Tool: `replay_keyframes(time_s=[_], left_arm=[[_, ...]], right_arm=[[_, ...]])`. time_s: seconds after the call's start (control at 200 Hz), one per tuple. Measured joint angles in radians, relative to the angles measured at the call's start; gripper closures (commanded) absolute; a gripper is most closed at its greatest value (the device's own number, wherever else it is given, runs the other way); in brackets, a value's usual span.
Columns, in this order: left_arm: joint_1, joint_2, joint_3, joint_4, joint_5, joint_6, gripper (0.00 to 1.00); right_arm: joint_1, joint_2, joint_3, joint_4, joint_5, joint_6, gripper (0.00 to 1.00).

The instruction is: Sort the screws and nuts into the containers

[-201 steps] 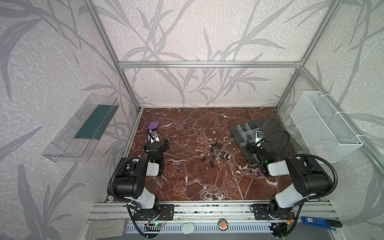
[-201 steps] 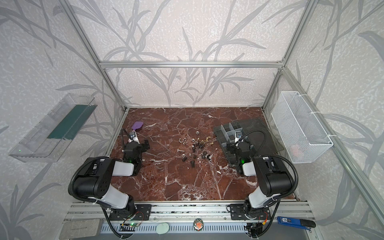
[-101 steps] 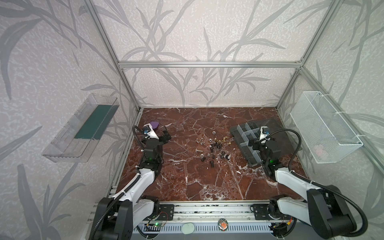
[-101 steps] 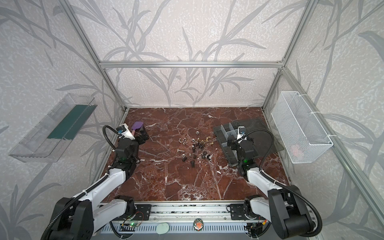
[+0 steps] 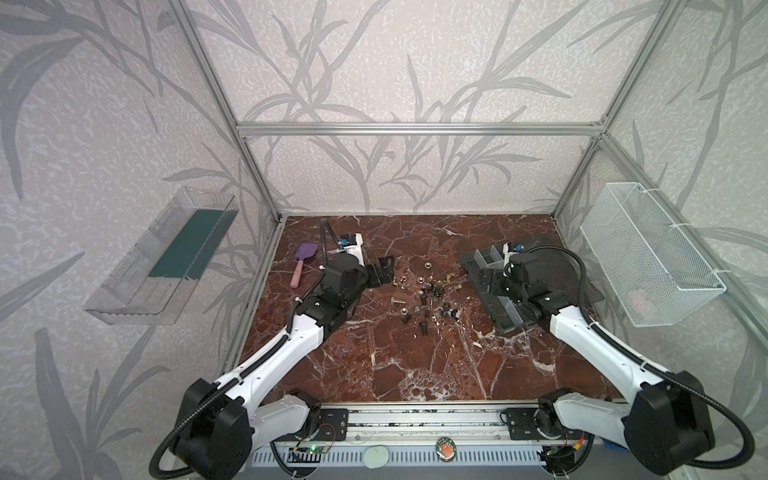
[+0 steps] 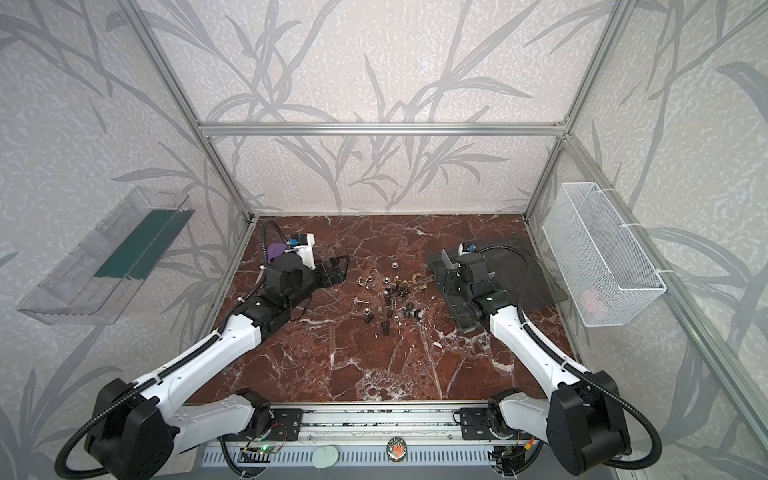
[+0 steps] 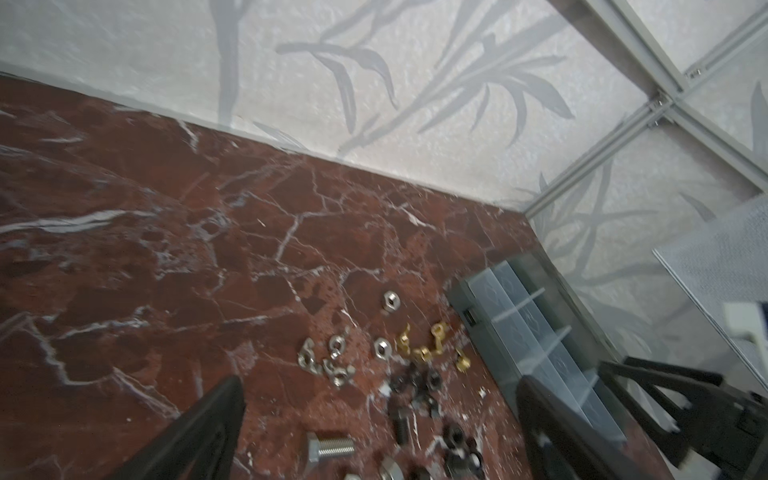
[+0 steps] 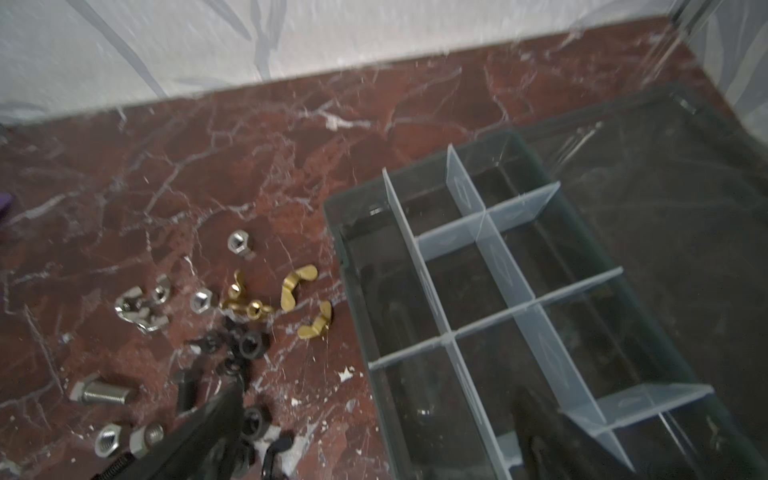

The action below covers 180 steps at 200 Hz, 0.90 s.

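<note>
Little black and silver screws (image 8: 102, 392) and silver and gold nuts (image 8: 201, 300) lie heaped. Clear grey plastic containers (image 8: 449, 239) sit at their 3 o'clock. Left gripper (image 7: 378, 386) and right gripper (image 8: 378, 395) gape wide, empty.

Top views: looked steeply down from high above the front rail (image 5: 415, 419) toward the back wall (image 5: 415, 174); both held the whole marble table (image 5: 415, 365), far off.
Left wrist view: sat well above the table and back, behind the left gripper (image 7: 378, 380), and faced the organizer box (image 7: 478, 320).
Right wrist view: hung close above that box, behind the right gripper (image 8: 378, 392).
Shared by wrist views: screws (image 7: 330, 451), nuts (image 7: 390, 300), box compartments (image 8: 469, 282).
</note>
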<state>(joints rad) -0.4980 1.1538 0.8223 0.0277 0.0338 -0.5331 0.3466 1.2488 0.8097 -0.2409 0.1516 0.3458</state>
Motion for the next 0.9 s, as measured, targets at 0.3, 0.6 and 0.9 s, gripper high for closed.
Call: replay_keyframes(time_s=[0.3, 0.6, 0.9], left_arm=[[-0.064, 0.0, 0.081, -0.24, 0.045, 0.121, 0.01], [-0.07, 0.0, 0.063, -0.278, 0.085, 0.141, 0.01], [-0.07, 0.039, 0.068, -0.331, 0.065, 0.171, 0.01]], right_arm=[[0.029, 0.117, -0.008, -0.127, -0.05, 0.079, 0.34], [0.039, 0.289, 0.051, -0.16, -0.056, 0.078, 0.53], [0.045, 0.383, 0.116, -0.15, -0.053, 0.039, 0.82]])
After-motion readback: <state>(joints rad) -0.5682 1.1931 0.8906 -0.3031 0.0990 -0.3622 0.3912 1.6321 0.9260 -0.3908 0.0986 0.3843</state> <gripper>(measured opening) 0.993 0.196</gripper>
